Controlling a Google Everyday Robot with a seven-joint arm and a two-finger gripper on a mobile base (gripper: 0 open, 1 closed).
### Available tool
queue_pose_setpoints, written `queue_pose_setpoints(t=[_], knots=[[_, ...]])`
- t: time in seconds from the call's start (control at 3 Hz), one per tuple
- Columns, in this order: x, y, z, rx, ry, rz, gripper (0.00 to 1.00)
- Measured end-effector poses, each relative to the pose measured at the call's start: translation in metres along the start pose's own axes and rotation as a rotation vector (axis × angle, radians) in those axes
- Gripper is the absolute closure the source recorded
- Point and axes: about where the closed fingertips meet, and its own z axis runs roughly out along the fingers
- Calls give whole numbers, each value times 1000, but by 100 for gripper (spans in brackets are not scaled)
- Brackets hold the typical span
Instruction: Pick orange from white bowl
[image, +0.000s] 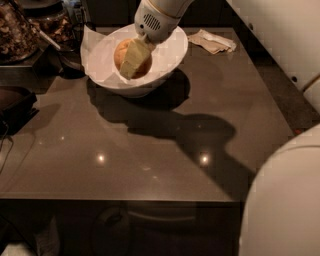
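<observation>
The white bowl (172, 50), lined with crinkled white paper, stands at the back of the dark table, left of centre. The orange (120, 53) is held in my gripper, being lifted from the bowl. My gripper (131, 65) reaches down over the bowl from the upper right, and its pale tip lies right across the front of the orange, hiding its middle. The orange shows on both sides of the tip. The white wrist housing (154, 20) hangs over the bowl's far rim.
A crumpled beige napkin (215, 41) lies to the right of the bowl. Dark containers of food (20, 30) and a black tray (15, 102) stand along the left edge. My white body (285, 200) fills the lower right. The table's front edge (125, 200) runs across below.
</observation>
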Motion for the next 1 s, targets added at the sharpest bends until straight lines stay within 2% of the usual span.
queue_pose_setpoints(t=[0.33,0.67,1.0], knots=[[16,28,-17,42,-68,50,100],[30,34,-5,37,-49,64,100],[25,43,-12,47,-49,69,100]])
